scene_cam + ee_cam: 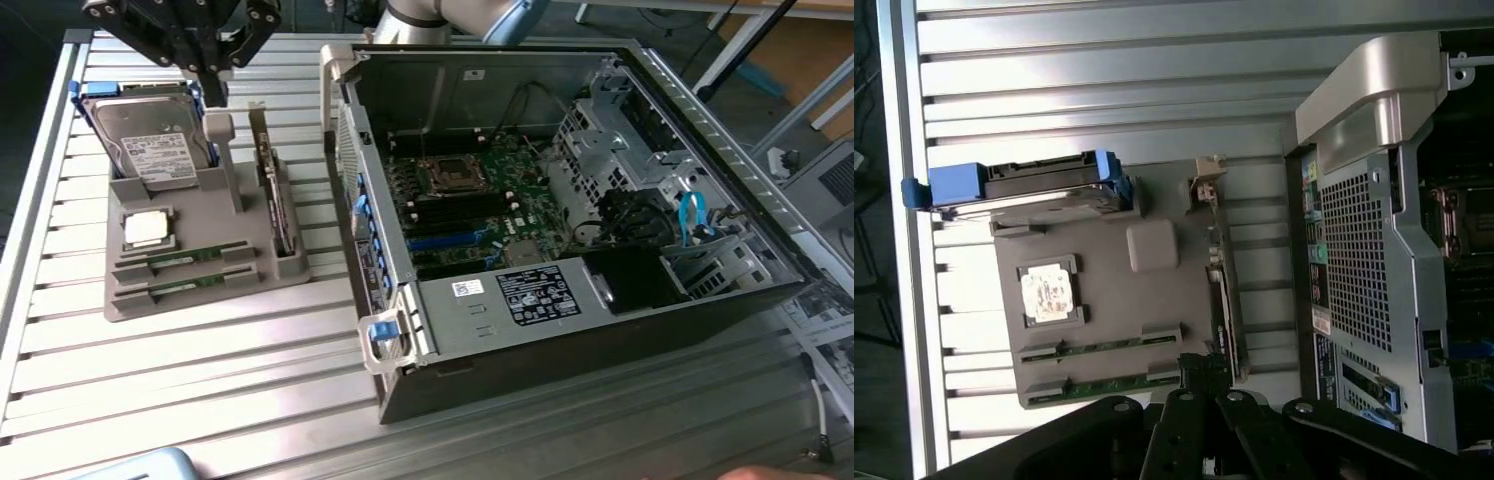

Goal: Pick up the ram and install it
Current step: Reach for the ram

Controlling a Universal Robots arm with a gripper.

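Exterior view: at the upper left of the frame, the robot arm's black gripper (211, 88) hangs above a gray tray (203, 222) on the slatted metal table (200, 380). Its jaws are pressed together with nothing between them. One ram stick (183, 261) and a second ram stick (187, 286) stand on edge in parallel slots at the lower left end of the tray, well below the gripper in the frame. Above them sits the silver processor (147, 228), then the hard drive (154, 140) in its blue caddy. An expansion card (274, 195) stands on edge along the tray's right side. The open computer case (454, 70) fills the centre and right, motherboard exposed.

Wrist view: the closed gripper (1201, 372) shows as dark linkages, its tips just beside the end of the expansion card (1222, 290). The ram stick (1104, 347) and second ram stick (1104, 382) rest in the tray (1144, 300), between the processor (1047, 295) and the gripper. The hard drive (1024, 185) stands at the tray's far end, the case (1364, 250) alongside.
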